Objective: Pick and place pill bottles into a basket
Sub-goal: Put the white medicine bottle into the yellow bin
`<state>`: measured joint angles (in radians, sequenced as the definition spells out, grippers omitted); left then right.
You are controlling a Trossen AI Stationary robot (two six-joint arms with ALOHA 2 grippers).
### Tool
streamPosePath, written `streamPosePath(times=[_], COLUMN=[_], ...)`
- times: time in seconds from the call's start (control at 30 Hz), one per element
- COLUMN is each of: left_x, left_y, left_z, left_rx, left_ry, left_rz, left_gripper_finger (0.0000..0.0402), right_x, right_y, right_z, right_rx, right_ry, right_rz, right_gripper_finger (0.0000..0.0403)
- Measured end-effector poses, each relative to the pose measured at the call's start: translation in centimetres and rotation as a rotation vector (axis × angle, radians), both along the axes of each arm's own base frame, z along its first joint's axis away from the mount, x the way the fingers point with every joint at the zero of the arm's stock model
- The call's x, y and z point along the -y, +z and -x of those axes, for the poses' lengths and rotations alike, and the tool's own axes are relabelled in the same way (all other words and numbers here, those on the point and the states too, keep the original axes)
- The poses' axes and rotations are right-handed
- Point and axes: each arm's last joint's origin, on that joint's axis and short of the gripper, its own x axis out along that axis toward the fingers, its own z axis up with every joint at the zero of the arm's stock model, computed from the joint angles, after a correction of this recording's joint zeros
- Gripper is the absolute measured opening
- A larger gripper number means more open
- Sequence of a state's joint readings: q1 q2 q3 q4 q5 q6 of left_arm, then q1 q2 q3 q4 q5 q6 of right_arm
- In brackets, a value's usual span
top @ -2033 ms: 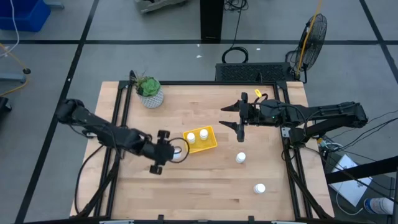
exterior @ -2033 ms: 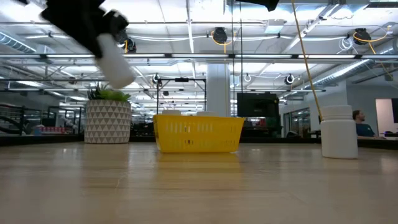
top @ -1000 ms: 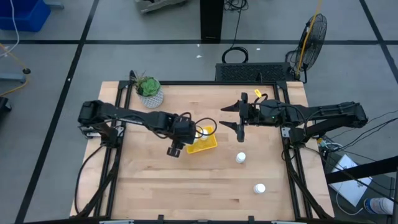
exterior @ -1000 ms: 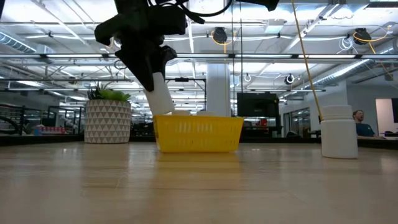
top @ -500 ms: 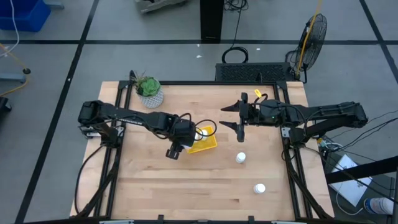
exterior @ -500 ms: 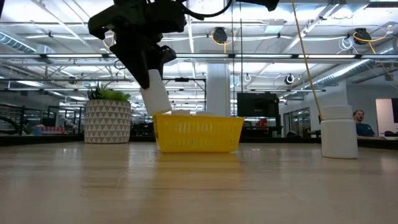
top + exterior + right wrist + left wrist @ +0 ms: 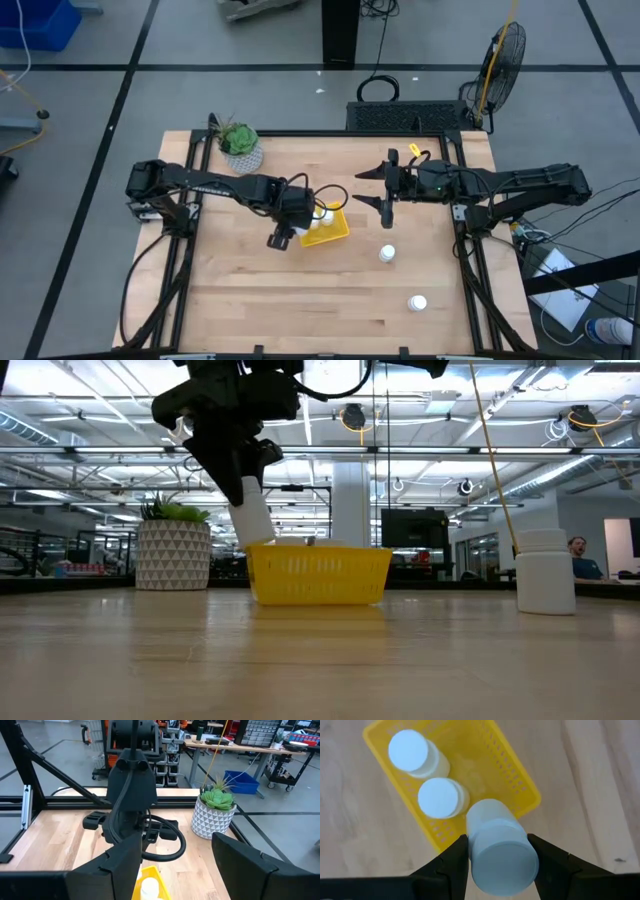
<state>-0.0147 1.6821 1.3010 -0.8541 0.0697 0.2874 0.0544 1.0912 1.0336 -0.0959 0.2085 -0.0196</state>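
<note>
Your left gripper [image 7: 499, 857] grasps a pill bottle [image 7: 501, 851] over the yellow basket [image 7: 517, 782], where two bottles [image 7: 440, 797] already stand. Your right gripper [image 7: 385, 186] waits with fingers spread, holding nothing.

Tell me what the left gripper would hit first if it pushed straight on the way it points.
Probably the yellow basket: the left gripper, shut on a pill bottle, points at its near corner beside two bottles inside. Depth is unclear.
</note>
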Motion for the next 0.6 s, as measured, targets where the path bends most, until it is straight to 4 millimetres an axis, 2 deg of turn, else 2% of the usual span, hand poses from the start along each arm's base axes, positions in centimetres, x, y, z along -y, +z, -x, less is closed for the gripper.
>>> streamPosePath(times=[0.6], left_x=[0.2], left_y=[0.0], left_z=[-1.1], left_rx=[0.092], left_ry=[-0.032], left_rz=[0.074], left_gripper_finger=[0.0178], right_x=[0.0], right_y=[-0.1], right_z=[0.0], right_rx=[-0.008], right_ry=[0.0], right_rz=[0.0], right_gripper_finger=[0.0233])
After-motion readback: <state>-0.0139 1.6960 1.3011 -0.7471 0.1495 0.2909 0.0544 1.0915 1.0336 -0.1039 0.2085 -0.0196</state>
